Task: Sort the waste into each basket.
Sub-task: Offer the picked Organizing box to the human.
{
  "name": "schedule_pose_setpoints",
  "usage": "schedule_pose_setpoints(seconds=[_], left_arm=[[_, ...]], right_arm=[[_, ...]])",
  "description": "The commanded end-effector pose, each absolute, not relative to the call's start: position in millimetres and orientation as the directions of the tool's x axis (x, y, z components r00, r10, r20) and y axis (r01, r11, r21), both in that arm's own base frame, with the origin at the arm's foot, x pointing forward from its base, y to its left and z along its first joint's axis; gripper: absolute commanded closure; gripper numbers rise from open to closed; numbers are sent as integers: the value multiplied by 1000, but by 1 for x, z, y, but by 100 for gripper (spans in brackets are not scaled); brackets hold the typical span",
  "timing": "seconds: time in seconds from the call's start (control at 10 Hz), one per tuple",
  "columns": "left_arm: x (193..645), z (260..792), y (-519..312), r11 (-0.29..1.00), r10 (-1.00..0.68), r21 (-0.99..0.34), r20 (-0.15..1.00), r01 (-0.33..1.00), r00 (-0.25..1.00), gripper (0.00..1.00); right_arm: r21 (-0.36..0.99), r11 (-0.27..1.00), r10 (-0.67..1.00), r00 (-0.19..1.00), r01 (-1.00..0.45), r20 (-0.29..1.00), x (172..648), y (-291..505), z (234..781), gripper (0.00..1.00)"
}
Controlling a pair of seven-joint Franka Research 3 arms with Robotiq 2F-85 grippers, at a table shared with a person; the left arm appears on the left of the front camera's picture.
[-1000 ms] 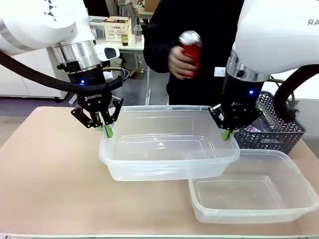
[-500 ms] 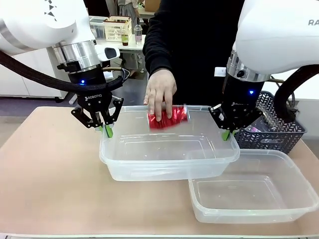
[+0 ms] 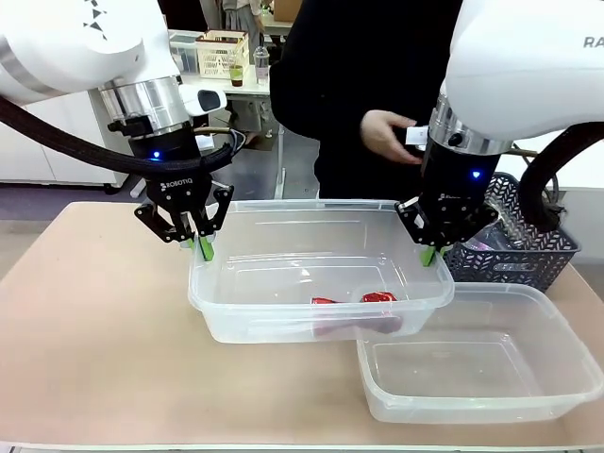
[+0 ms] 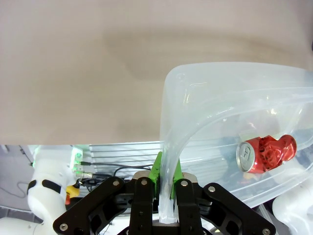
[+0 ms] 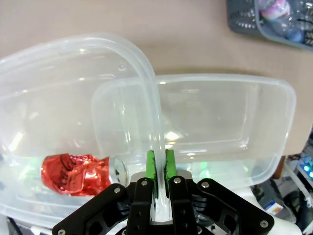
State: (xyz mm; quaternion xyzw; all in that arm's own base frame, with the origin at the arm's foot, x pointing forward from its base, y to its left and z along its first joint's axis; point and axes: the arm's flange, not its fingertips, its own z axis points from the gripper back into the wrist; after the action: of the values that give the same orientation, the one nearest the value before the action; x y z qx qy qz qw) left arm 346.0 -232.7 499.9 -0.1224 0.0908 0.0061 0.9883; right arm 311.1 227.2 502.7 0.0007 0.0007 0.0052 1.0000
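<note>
From the front, left tool (image 3: 200, 247) clamped shut on the left rim of the upper tub (image 3: 255, 316); right tool (image 3: 432, 255) clamped shut on the right rim; tub held roughly level between them, its near right corner over the far left corner of the lower tub (image 3: 566, 392) on the desk (image 3: 85, 340); touching or not, cannot tell. Through the cloudy wall, just red slivers of the crushed can (image 3: 357, 307); from both wrists, the whole thing: crumpled red body, silver lid end, lying on its side on the upper tub's floor, nearer the right tool's end. From the right wrist, clear bottles (image 5: 279, 12) piled in the dark lattice basket (image 5: 244, 23) beyond the lower tub. In the front view, person's hand (image 3: 387, 134) raised beside the right arm, well clear of both tubs; that arm blocking part of the basket.
</note>
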Motion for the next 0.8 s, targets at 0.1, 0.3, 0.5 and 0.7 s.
schedule_pose_setpoints(seconds=[0.1, 0.3, 0.5, 0.7], left_arm=[[343, 505, -231, 967, -15, -254, -174, -31, 985, 93], [343, 505, -231, 967, -15, -254, -174, -31, 985, 93], [343, 505, -231, 967, -15, -254, -174, -31, 985, 93], [343, 505, -231, 967, -15, -254, -174, -31, 985, 93]], right_arm=[[-6, 1000, 16, 1000, -16, -9, 314, 229, 503, 91], [-6, 1000, 16, 1000, -16, -9, 314, 229, 503, 91], [-6, 1000, 16, 1000, -16, -9, 314, 229, 503, 91], [-6, 1000, 16, 1000, -16, -9, 314, 229, 503, 91]])
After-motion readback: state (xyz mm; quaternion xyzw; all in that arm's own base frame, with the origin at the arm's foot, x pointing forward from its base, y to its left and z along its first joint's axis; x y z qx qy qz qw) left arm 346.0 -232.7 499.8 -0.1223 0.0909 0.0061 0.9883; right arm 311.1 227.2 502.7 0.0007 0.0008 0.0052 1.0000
